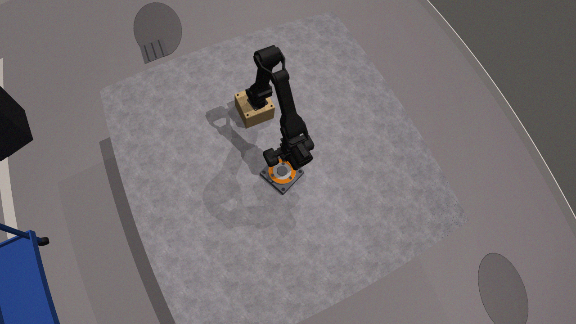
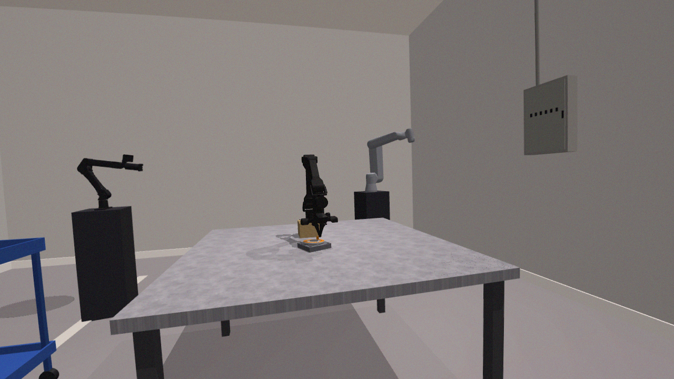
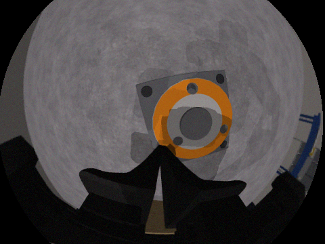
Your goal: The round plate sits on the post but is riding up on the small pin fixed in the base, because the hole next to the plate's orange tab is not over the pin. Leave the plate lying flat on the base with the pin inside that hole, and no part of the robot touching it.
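Observation:
The orange plate [image 1: 281, 181] [image 2: 306, 241] [image 3: 210, 86] sits around the grey post [image 1: 281, 170] [image 3: 196, 123] on the dark square base [image 2: 314, 248] [image 3: 147, 103]. Its upright orange tab [image 2: 317, 238] is on the arm's side of the plate. My gripper [image 2: 319, 235] [image 3: 161, 148] is shut and empty. Its tips are at the tab, partly hiding it in the wrist view; whether they touch is unclear. A hole [image 3: 177, 140] shows beside the tab. I cannot make out the pin, nor tell how far the plate is tilted.
The arm stands on a wooden block [image 1: 259, 117] [image 2: 307, 229] behind the base on the grey table [image 1: 342, 241] [image 2: 400, 268]. The base has dark corner holes. A blue cart [image 1: 24, 273] [image 2: 23, 252] stands off the table's left side, and two other arms stand on pedestals beyond the table.

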Robot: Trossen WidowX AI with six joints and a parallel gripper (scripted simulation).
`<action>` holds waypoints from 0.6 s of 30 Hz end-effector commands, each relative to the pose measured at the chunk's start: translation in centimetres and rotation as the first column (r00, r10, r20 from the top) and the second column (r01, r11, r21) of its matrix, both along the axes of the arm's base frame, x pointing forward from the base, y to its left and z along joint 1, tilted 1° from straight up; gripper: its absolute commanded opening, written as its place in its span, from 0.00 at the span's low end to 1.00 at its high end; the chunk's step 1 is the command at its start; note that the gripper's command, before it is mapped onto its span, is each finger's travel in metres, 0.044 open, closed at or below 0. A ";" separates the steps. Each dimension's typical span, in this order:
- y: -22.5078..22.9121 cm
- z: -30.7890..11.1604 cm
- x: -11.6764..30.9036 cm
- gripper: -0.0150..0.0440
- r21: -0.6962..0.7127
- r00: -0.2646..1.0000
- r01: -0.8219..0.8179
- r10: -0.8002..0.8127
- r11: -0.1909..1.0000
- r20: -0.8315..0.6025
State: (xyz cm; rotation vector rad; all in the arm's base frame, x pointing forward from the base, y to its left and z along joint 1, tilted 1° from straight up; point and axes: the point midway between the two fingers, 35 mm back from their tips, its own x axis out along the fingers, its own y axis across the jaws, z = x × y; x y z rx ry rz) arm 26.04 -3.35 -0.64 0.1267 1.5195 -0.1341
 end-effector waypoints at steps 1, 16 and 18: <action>-0.3 -0.3 -0.9 0.25 -0.007 1.000 0.003 -0.003 1.000 -0.024; -0.5 -0.3 -1.2 0.25 -0.007 1.000 0.003 -0.003 1.000 -0.025; -0.6 -0.3 -1.2 0.25 -0.007 1.000 0.003 -0.003 1.000 -0.025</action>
